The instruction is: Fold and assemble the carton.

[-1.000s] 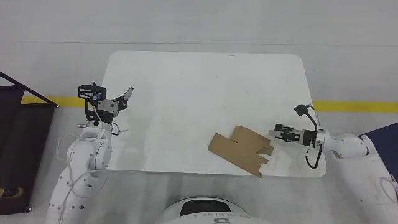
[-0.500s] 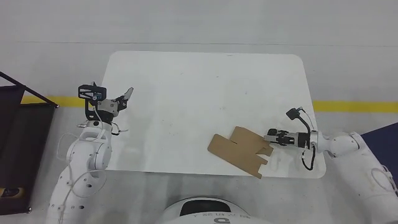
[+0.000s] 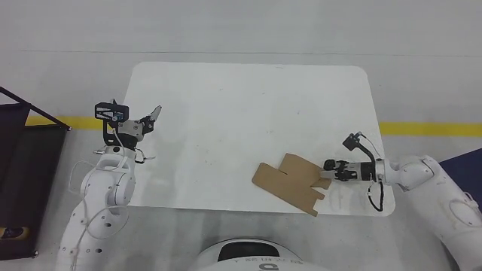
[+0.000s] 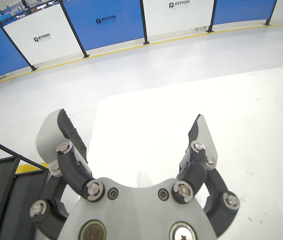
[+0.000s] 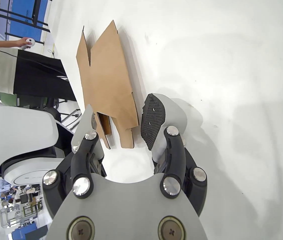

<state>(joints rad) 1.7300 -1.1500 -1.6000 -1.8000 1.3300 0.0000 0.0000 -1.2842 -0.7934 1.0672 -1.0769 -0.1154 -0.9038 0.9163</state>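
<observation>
Brown carton (image 5: 105, 76) flat — right claw (image 5: 122, 106) spread

The carton (image 3: 290, 181) is a flat piece of brown cardboard, not folded up yet. It lies flat on the white table (image 3: 226, 120), close to the near edge on the robot's right side. Both ends have flaps with cuts between them.

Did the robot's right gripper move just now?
Yes. The right gripper slid across the table toward the carton, away from the table's right edge, and its open jaws now flank the carton's end.
</observation>
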